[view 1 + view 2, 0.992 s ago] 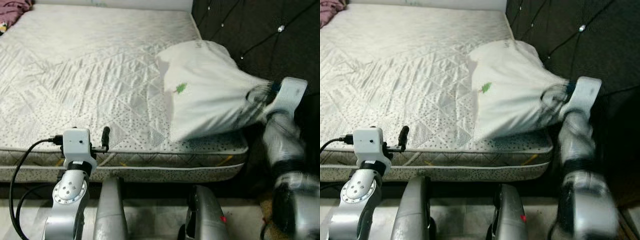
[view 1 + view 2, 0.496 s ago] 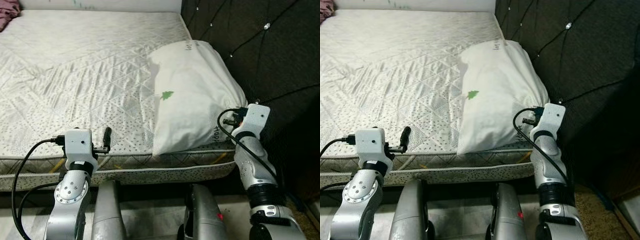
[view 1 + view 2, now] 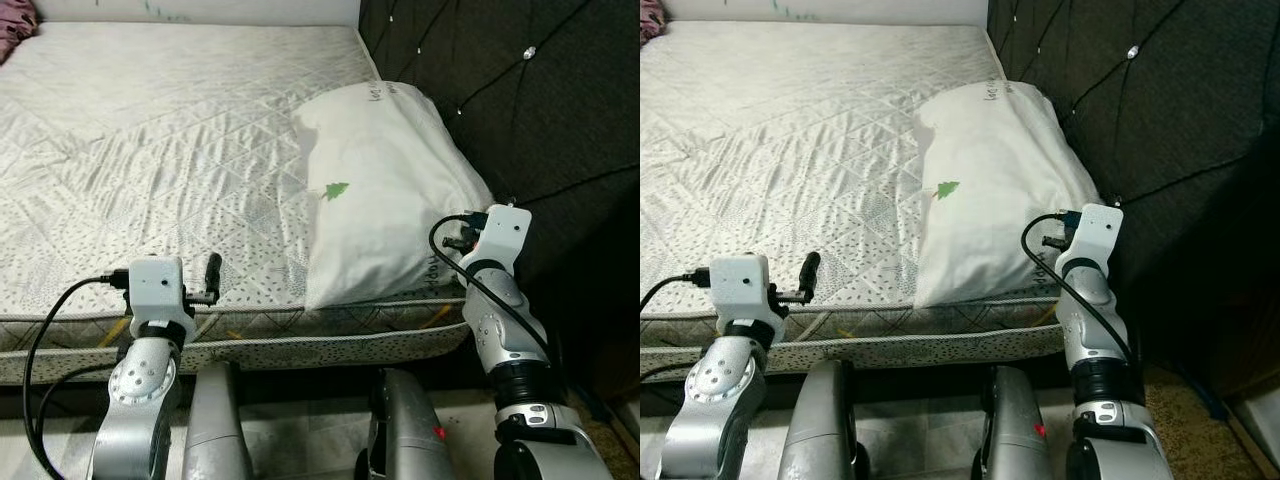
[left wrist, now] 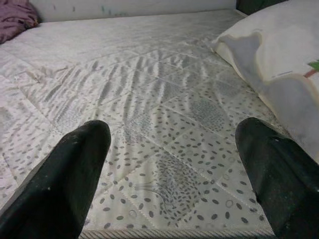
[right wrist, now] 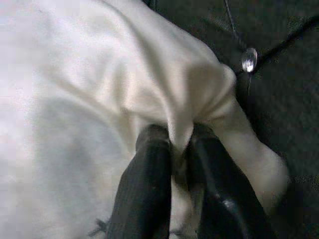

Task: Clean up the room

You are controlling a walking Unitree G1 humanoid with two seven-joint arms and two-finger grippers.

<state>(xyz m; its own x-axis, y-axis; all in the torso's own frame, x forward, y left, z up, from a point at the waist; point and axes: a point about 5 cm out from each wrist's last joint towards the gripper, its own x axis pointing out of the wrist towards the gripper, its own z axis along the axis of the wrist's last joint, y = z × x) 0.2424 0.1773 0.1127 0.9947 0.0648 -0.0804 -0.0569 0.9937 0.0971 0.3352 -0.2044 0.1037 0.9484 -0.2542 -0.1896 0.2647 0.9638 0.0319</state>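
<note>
Pillow point(image 3: 385, 190): you find it on the bare mattress point(image 3: 150, 150), at the mattress's right side, lying against the dark tufted headboard point(image 3: 540, 90). Its long axis runs from the near mattress edge away from you, parallel to the headboard, with one short end at the near edge. The cover is white, soft and creased, puffed in the middle, and carries a small green tree mark point(image 3: 334, 190) on its top face. The mattress is pale grey, quilted in diamonds with dotted panels and a corded edge. The headboard is black fabric with shiny buttons set in deep folds.

Your right claw point(image 5: 174, 164) sits at the pillow's near right corner, beside the headboard. Its two black fingers point(image 5: 149, 189) are pressed nearly together, with a fold of the white cover pinched between them.

Your left claw point(image 4: 172, 149) hovers over the near edge of the mattress, well apart from the pillow. Its fingers point(image 4: 75, 164) are spread wide and hold nothing.
</note>
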